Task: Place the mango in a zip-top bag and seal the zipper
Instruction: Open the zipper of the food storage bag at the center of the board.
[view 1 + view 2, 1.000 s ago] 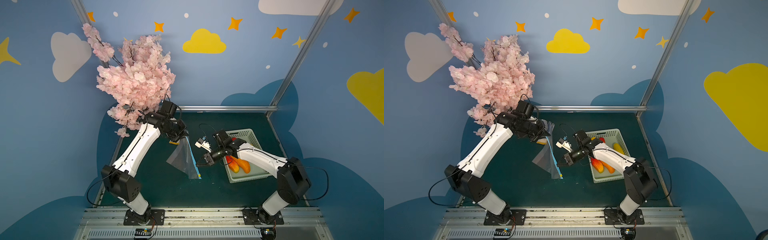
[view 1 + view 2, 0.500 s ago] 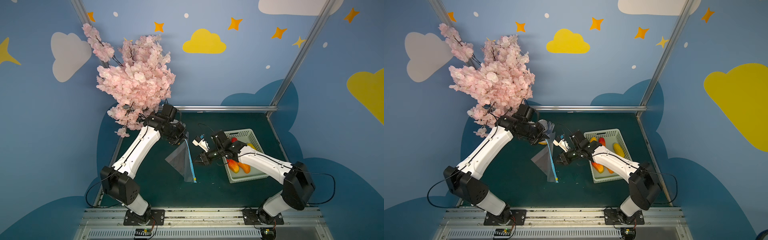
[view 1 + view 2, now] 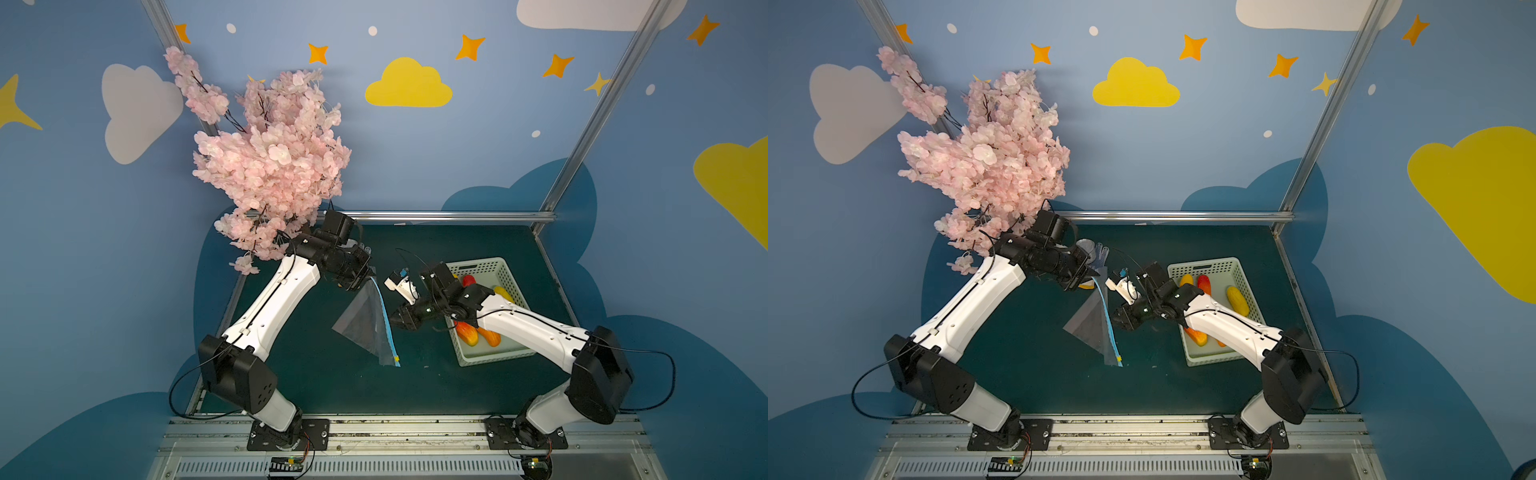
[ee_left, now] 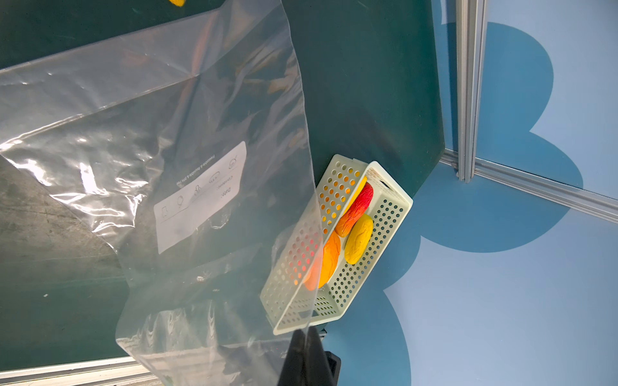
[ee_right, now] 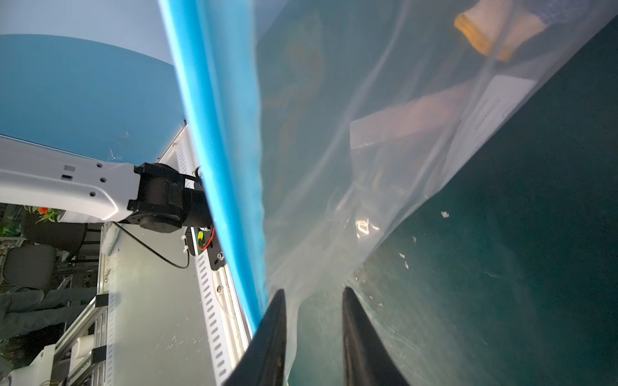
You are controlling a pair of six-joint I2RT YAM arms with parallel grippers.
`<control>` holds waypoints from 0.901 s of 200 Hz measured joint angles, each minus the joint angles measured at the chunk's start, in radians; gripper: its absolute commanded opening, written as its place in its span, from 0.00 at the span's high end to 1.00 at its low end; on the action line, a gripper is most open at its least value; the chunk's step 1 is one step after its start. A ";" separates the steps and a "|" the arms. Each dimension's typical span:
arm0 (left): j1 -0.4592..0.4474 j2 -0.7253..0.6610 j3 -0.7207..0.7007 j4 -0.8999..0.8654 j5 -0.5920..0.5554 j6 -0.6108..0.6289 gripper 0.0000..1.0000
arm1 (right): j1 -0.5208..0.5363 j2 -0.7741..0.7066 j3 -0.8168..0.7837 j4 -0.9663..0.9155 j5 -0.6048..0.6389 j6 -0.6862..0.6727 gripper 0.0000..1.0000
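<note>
- The left gripper (image 3: 368, 277), jaws pressed together, pinches the top corner of a large, clear, crinkly plastic zip-top bag (image 3: 361, 328). In both top views the bag hangs slantwise over the dark green table mat (image 3: 457, 245).
- The zipper (image 3: 385, 320), a narrow light blue strip, runs down the bag edge facing the right arm. A small yellow tab (image 3: 397, 358) sits near its lower end.
- The right gripper (image 3: 395, 323) stands just beside the middle of the zipper. The right wrist view shows its two black fingers (image 5: 276, 320) spread apart, with the blue strip close by one of them and clear film across the gap. Whether either finger touches the plastic cannot be told.
- A red mango (image 4: 359, 205), a yellow mango (image 4: 358, 239) and an orange mango (image 4: 331, 259) lie among others in a pale green perforated plastic basket (image 3: 494, 358). The basket sits on the right side of the table, partly under the right arm.
- The left wrist view looks through the hanging bag, past its white rectangular label (image 4: 200, 197), to the basket beyond.
- A pink artificial blossom branch (image 3: 270, 166) spreads above the left arm at the back left corner.
</note>
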 measured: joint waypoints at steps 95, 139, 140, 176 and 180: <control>0.004 0.000 0.000 0.003 0.006 0.012 0.97 | -0.048 -0.149 -0.156 -0.002 -0.049 -0.016 0.57; 0.004 0.000 0.000 0.003 0.008 0.013 0.97 | -0.055 -0.100 -0.148 0.005 -0.064 -0.024 0.57; 0.004 0.000 0.000 0.003 0.008 0.013 0.97 | -0.055 -0.100 -0.148 0.005 -0.064 -0.024 0.57; 0.004 0.000 0.000 0.003 0.008 0.016 0.97 | -0.054 -0.097 -0.148 0.009 -0.069 -0.024 0.57; 0.004 0.000 0.000 0.003 0.008 0.016 0.97 | -0.054 -0.097 -0.148 0.009 -0.069 -0.023 0.57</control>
